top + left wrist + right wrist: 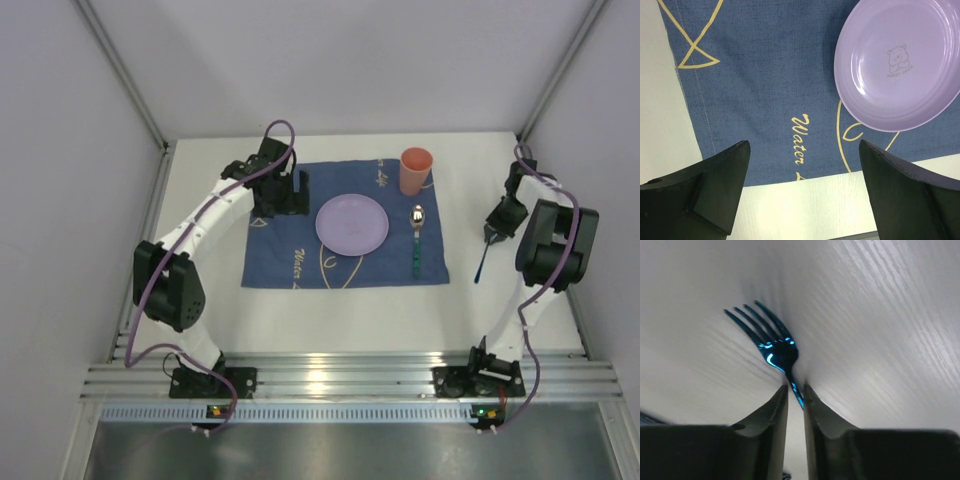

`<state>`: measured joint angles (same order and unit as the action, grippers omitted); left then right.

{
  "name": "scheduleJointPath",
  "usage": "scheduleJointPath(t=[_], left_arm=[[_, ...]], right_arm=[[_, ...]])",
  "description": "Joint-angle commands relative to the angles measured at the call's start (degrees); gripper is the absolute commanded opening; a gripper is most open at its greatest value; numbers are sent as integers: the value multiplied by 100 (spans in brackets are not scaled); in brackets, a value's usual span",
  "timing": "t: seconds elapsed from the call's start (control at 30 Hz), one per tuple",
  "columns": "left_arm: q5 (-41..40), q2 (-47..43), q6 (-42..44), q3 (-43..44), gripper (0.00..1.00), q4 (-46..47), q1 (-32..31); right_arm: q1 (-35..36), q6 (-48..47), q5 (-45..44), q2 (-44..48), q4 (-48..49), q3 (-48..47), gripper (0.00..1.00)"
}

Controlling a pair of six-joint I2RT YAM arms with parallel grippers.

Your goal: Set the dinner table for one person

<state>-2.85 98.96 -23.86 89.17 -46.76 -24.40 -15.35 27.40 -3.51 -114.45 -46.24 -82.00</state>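
The dinner table (350, 310) spreads white under everything, with its ribbed rail (350, 380) along the near edge where both arms are bolted. The blue cloth (280, 250) with yellow line drawings lies flat on the table, more toward the far side.

Over the cloth's left part hangs the left gripper (802, 147). Its two dark fingers are spread wide with nothing between them, and the cloth's near edge and the words "Water" show in the gap.

On the middle of the cloth sits a purple plate (352, 223), right way up, with a small bear printed in its well. At the cloth's far right corner stands an orange cup (416, 170), upright. Along the cloth's right side lies a spoon (416, 240), bowl toward the far end and green handle toward the near end.

Just off the cloth's right edge, on bare table, is a blue fork (777, 347). The right gripper (796, 390) is pinched on its neck just behind the tines. I cannot tell whether the fork is touching the table or lifted off it.
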Motion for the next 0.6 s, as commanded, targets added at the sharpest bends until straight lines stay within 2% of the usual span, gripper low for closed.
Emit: scheduleJointPath(t=[0.0,0.1,0.33,0.5,0.57], left_arm=[[-128,-341,-31,92,95,-245,23],[-198,-482,-40,22,95,-342,23],[-198,-676,-110,-75,95,-377,15],[-23,-632,30,180,95,-272,-82],[597,-615,153,311,94,-106,-205]], right_arm=[[76,-349,-343,-323,27,-194,15],[85,-402,-405,-420,80,-80,0],[471,-498,-186,203,212,140,0],[928,-306,60,1178,-341,-325,0],[1174,-121,254,1583,-499,-545,0]])
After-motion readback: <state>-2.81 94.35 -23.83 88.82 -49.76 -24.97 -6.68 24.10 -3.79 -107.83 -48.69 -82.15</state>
